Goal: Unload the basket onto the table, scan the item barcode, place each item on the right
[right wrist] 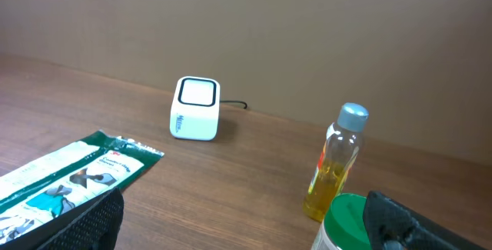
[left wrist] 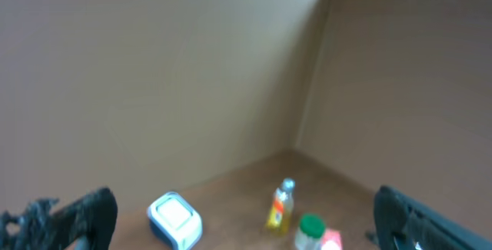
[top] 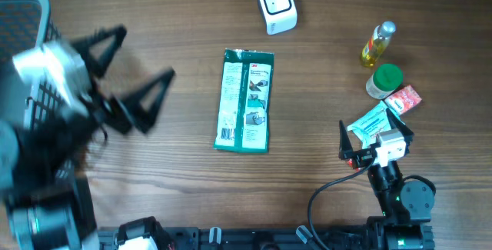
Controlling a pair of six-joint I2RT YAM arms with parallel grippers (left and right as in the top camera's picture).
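Observation:
The item, a flat green and white package [top: 244, 100], lies face up mid-table; it shows at lower left in the right wrist view [right wrist: 69, 177]. The white barcode scanner [top: 277, 5] stands at the back and also appears in both wrist views [left wrist: 175, 219] [right wrist: 196, 108]. My left gripper [top: 146, 52] hovers blurred left of the package, open and empty; its view [left wrist: 244, 208] looks across at the far items. My right gripper [top: 374, 127] sits at the lower right, open, over a small teal and white packet [top: 367, 121], holding nothing [right wrist: 246, 223].
A yellow oil bottle [top: 377, 44], a green-lidded jar [top: 384, 79] and a small red box [top: 405, 98] cluster at the right, close to my right gripper. A dark mesh basket [top: 23, 19] stands at the far left. A brown wall backs the table.

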